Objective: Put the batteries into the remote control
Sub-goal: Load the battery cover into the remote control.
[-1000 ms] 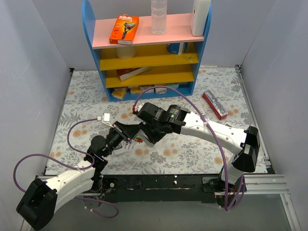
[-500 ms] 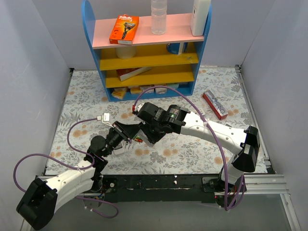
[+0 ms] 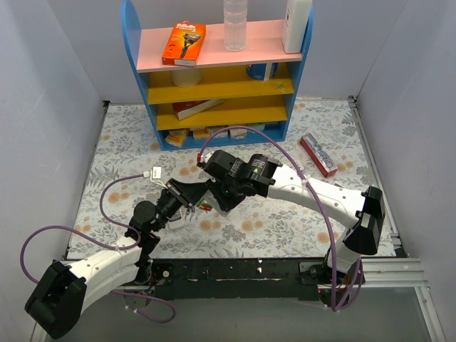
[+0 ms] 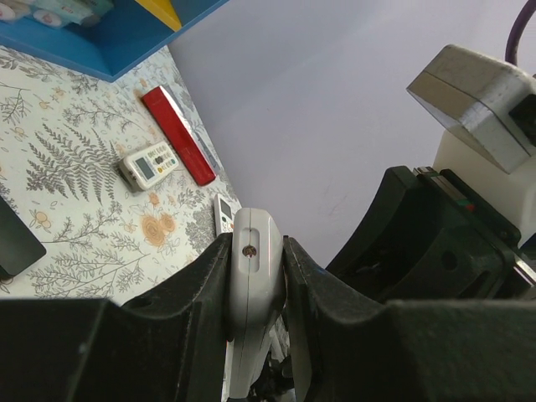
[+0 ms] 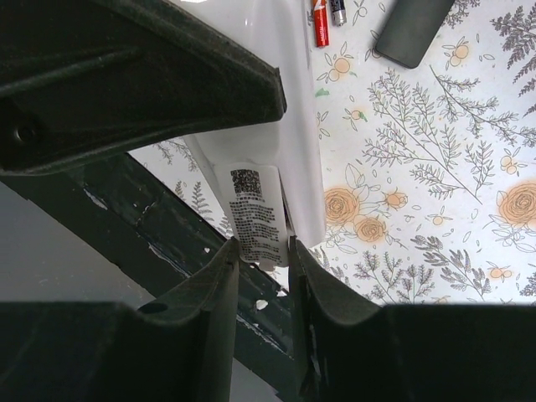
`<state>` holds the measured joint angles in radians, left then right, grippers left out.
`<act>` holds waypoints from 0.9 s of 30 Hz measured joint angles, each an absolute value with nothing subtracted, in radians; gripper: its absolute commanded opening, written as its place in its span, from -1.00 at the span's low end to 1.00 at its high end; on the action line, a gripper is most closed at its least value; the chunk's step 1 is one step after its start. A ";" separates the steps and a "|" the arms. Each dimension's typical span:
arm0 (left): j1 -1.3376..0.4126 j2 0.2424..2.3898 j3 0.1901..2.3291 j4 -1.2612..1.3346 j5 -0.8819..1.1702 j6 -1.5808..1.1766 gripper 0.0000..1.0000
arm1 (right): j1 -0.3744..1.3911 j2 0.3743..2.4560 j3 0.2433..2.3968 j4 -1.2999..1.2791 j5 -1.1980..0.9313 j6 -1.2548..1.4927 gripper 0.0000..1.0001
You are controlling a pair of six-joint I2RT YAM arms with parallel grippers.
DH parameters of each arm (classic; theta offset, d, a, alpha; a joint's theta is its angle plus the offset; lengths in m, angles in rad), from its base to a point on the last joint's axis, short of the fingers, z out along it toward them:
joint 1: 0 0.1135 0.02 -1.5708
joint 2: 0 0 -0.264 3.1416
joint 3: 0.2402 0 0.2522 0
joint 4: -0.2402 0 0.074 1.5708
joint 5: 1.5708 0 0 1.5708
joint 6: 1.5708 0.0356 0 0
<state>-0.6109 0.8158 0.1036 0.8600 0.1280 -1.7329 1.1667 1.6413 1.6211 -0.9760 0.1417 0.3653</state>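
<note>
A grey-white remote (image 4: 254, 276) is held in the air between my two grippers. My left gripper (image 4: 255, 251) is shut on its end, seen edge-on; in the top view this gripper (image 3: 191, 198) is at mid table. My right gripper (image 5: 264, 251) is shut on the lower end of that remote's white labelled back panel (image 5: 255, 209), and it also shows from above (image 3: 214, 199). The slim black remote control (image 5: 413, 29) lies on the cloth. Beside it lie the batteries, one red (image 5: 322, 27) and one dark (image 5: 337, 12). A red-green speck of them shows from above (image 3: 206, 206).
A blue shelf unit (image 3: 214, 71) stands at the back with an orange box (image 3: 184, 43) and a bottle (image 3: 235, 25) on top. A red box (image 3: 318, 154) lies at the right. A white remote with a display (image 4: 149, 166) lies beside that box (image 4: 177, 134).
</note>
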 measured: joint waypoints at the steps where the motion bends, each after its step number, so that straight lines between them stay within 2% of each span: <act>1: -0.611 0.818 0.104 0.865 0.128 -1.738 -1.00 | 1.166 1.641 1.621 -0.976 0.139 0.365 -0.97; 8: -0.611 0.822 0.104 0.889 0.128 -1.765 -1.00 | 1.164 1.641 1.621 -0.970 0.138 0.358 -0.96; 17: -0.611 0.831 0.104 0.889 0.128 -1.789 -1.00 | 1.159 1.644 1.621 -0.973 0.135 0.332 -0.75; 27: -0.611 0.836 0.081 0.878 0.102 -1.871 -1.00 | 1.159 1.650 1.622 -0.978 0.136 0.315 -0.65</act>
<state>-0.6109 0.8360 0.0814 0.8776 0.1017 -1.8706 1.1587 1.6501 1.6218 -0.9779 0.1360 0.3145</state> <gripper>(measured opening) 0.267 0.234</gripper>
